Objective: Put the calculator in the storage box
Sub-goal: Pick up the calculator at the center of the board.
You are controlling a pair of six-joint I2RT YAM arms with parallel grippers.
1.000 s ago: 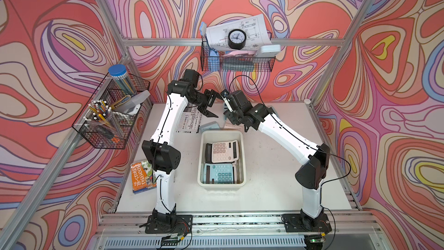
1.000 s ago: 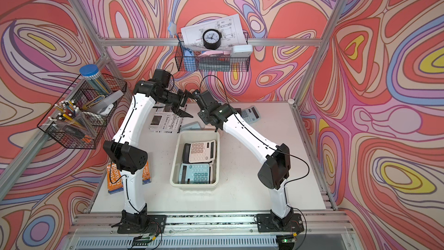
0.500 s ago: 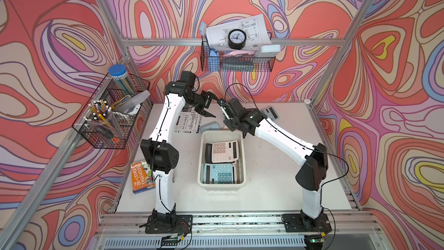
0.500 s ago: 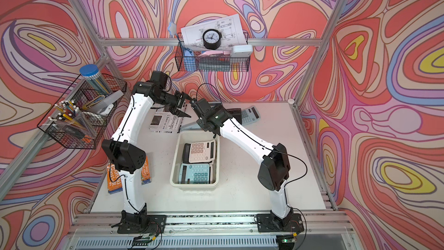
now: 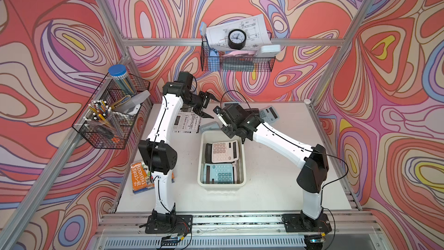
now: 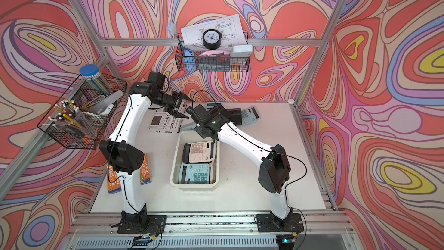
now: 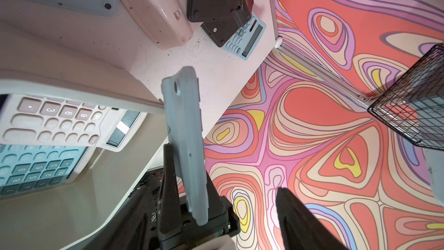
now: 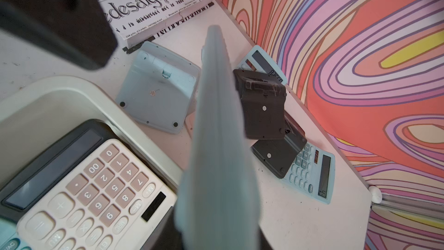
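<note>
While left claw (image 5: 215,109) gapes, right claw (image 5: 221,117) grips one calculator (image 8: 216,128), storage box (image 5: 221,188) holding several.

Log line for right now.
right gripper: shut on grey-blue calculator, not yet in storage box | left gripper: open | storage box: holds pink-keyed calculator, teal calculator, black calculator

White table (image 5: 276,188), as I see it in both top views. Lying directly on it:
- the cream storage box (image 5: 221,185), near the middle
- a newspaper-print box (image 5: 185,123), behind it on the left arm's side
- a pale blue calculator (image 8: 156,92), face down just beside the tub's far rim
- two black calculators (image 8: 262,107), face down and overlapping a blue calculator (image 5: 270,114) near the far edge
- a book (image 5: 141,176), at the left edge
</note>
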